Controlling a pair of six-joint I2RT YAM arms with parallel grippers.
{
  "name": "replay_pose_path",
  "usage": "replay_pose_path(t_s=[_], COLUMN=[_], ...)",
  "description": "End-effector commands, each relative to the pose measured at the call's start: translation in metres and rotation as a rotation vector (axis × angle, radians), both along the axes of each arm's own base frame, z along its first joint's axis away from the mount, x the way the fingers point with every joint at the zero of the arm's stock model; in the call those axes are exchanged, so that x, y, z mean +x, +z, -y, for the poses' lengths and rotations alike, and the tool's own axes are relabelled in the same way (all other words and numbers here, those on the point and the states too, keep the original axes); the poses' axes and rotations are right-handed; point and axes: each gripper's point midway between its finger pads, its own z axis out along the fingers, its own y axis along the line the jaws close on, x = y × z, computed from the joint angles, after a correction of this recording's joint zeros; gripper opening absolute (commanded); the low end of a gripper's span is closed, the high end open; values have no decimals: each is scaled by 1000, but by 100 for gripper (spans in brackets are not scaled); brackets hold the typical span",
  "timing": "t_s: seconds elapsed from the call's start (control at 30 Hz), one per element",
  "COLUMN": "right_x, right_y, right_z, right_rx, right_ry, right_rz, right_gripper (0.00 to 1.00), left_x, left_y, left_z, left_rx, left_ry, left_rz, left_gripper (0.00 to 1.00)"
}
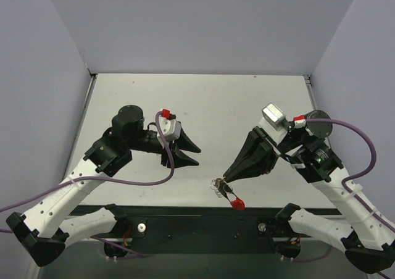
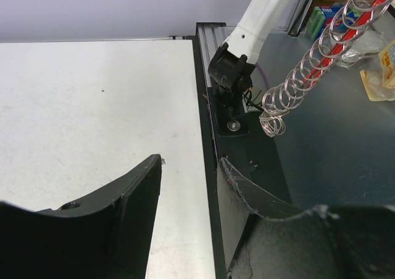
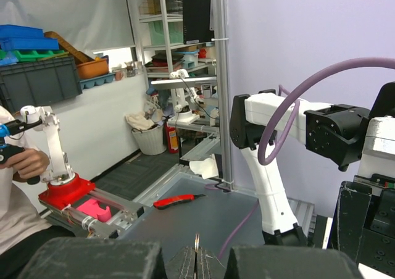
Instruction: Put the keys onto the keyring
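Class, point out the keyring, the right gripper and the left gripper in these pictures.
keyring (image 1: pixel 237 203): top view, on the end of its red band.
right gripper (image 1: pixel 226 181): top view, at its closed fingertips.
left gripper (image 1: pixel 199 156): top view, midway between its parted fingertips.

White arms (image 1: pixel 43 208), black fingers (image 1: pixel 185 145), purple cables (image 1: pixel 142 182) (red connector caps (image 1: pixel 165 113)).

No legible txt.

Walls (image 1: pixel 37 75) box the table (image 1: pixel 203 106) on three sides.
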Motion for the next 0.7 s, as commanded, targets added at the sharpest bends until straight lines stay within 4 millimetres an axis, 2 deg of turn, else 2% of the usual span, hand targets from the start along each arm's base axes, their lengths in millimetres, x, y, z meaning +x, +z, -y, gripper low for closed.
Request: replay_pose_path(t_s=[0.0,0.43,0.5,0.6,0.67], right_x=[-34,-21,-12,20,49], right_y=[-4,-6,-7,-5,-6], right_z=[27,18,12,-1,-9], right_rx=[-1,-31,-39,-42,-47], right_ry=[231,220,199,46,-81], right_rz=[160,113,95,4,-74], right_gripper=[0,0,0,0,0], left_x=[-1,5,11,18,25], left_y=[15,24,30,41,50], left_z=[-3,-6,-6,-7,-7], left_rx=[-48,-76,-97,-143,-180], left_ry=[-2,40,81,140,180], left_rz=[47,72,82,103,123], left_gripper=[51,51,51,51,51])
